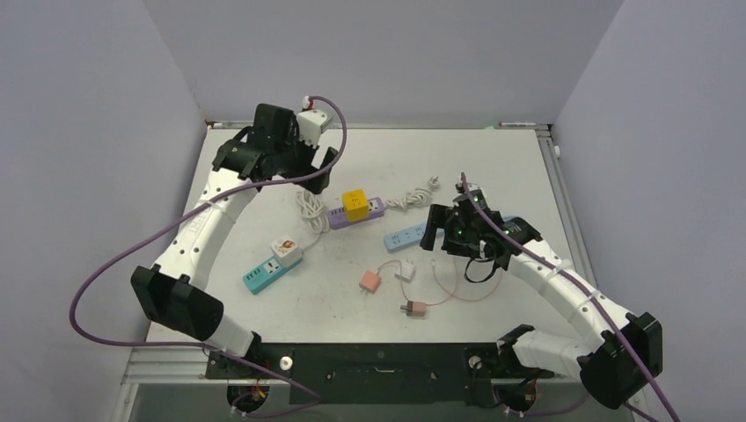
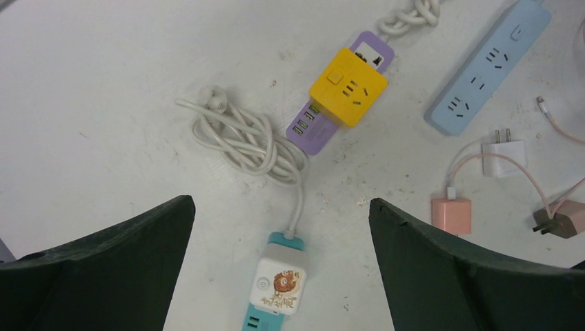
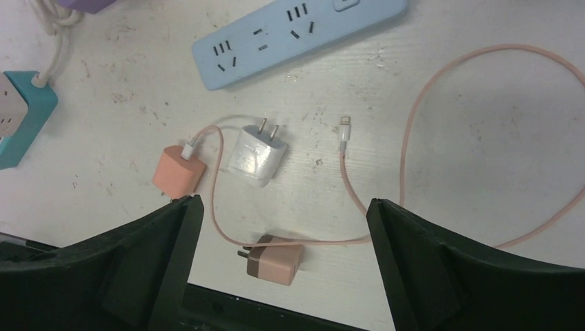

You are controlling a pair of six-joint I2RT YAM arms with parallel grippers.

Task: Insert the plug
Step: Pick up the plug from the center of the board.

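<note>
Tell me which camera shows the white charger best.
Right wrist: the white charger lies near centre, both prongs clear. Left wrist shows it smaller, near the right edge; the top view shows a tiny white block.

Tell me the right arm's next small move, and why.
Probably lower the right hand onto the white plug and close on it. The hand is open and holds nothing. The plug lies loose in front of it, prongs pointing toward the blue power strip, whose visible sockets are free.

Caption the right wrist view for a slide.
Open right tool hovers over a white two-pin charger near a light-blue plastic power strip.
</note>
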